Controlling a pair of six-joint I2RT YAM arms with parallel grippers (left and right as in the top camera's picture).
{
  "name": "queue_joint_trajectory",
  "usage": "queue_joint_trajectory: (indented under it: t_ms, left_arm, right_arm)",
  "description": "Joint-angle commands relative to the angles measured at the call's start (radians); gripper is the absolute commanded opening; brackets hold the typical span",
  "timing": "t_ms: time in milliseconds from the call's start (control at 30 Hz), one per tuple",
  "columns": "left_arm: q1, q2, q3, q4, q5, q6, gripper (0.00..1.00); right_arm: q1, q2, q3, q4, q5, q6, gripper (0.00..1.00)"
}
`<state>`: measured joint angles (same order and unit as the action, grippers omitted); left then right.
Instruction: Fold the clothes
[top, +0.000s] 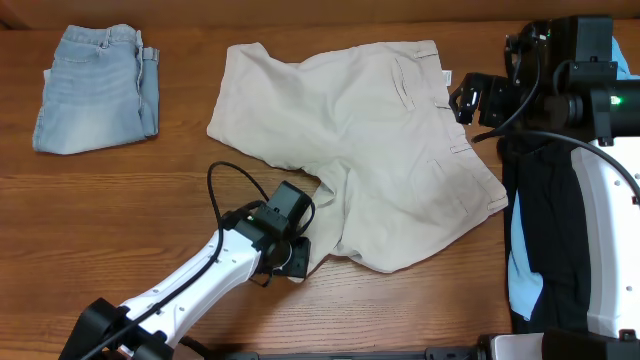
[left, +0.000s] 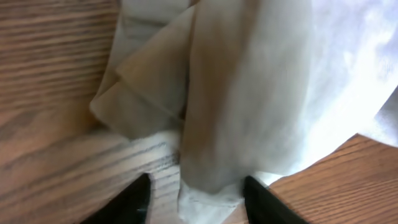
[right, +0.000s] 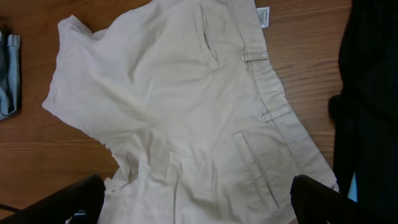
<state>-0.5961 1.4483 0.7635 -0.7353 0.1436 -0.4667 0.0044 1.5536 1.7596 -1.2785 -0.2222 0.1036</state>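
Observation:
The clothes, pale beige khaki shorts (top: 370, 130), lie spread and rumpled across the middle of the wooden table, waistband toward the right. My left gripper (top: 300, 245) is at the near leg hem. In the left wrist view its jaws (left: 196, 199) straddle a folded hem edge of the shorts (left: 249, 93); the right finger touches the cloth and a gap shows at the left finger. My right gripper (top: 465, 100) hovers open at the waistband side. In the right wrist view its fingers (right: 199, 199) stand wide apart above the shorts (right: 186, 106), with the white label (right: 263, 15) at the top.
Folded light-blue denim shorts (top: 95, 88) rest at the far left, also seen as denim shorts (right: 7, 74). A black garment (top: 545, 230) over a sky-blue one (top: 522, 275) lies at the right edge under the right arm.

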Motion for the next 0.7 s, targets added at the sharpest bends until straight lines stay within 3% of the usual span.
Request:
queue_joint_trajectory:
  t_ms: [0,233,300,467,567,667]
  left_arm:
    - [-0.007,0.011,-0.024,0.011,0.014,0.034,0.29]
    - [-0.007,0.018,-0.023,0.011,0.012,0.034,0.13]
    - [-0.005,0.018,-0.021,0.015,0.011,0.033,0.04]
    - [0.001,0.018,0.063,-0.025,0.011,0.042,0.04]
    - [0.032,0.017,0.242,-0.150,-0.016,0.112,0.04]
    - [0.076,0.017,0.409,-0.265,-0.140,0.114,0.04]
  right_arm:
    - [-0.002,-0.003,0.007,0.005,0.031,-0.007,0.99]
    - [-0.002,-0.003,0.007,0.014,0.032,-0.007,0.99]
    - [-0.002,-0.003,0.007,0.015,0.031,-0.007,0.99]
    - [-0.002,-0.003,0.007,0.015,0.031,-0.007,0.98]
    - [-0.002,-0.003,0.007,0.016,0.032,-0.007,0.98]
    - [-0.002,-0.003,0.007,0.015,0.055,-0.007,0.98]
